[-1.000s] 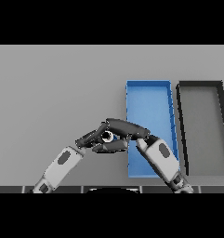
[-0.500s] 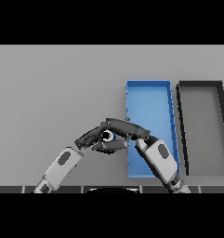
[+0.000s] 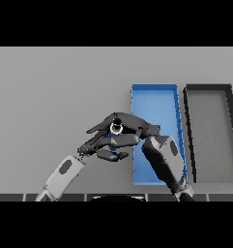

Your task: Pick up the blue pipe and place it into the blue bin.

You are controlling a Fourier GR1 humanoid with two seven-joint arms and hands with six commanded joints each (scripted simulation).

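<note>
Head view — right hand (image 3: 130, 123) reaching leftward, overlapping left hand (image 3: 106, 145).

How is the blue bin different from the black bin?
The blue bin is bright blue all over; the black bin has dark walls and a grey floor. The blue bin sits nearer the middle, the black bin at the right side. The right hand reaches across the blue bin's left edge; nothing touches the black bin. Both are long, shallow and open on top.
</note>
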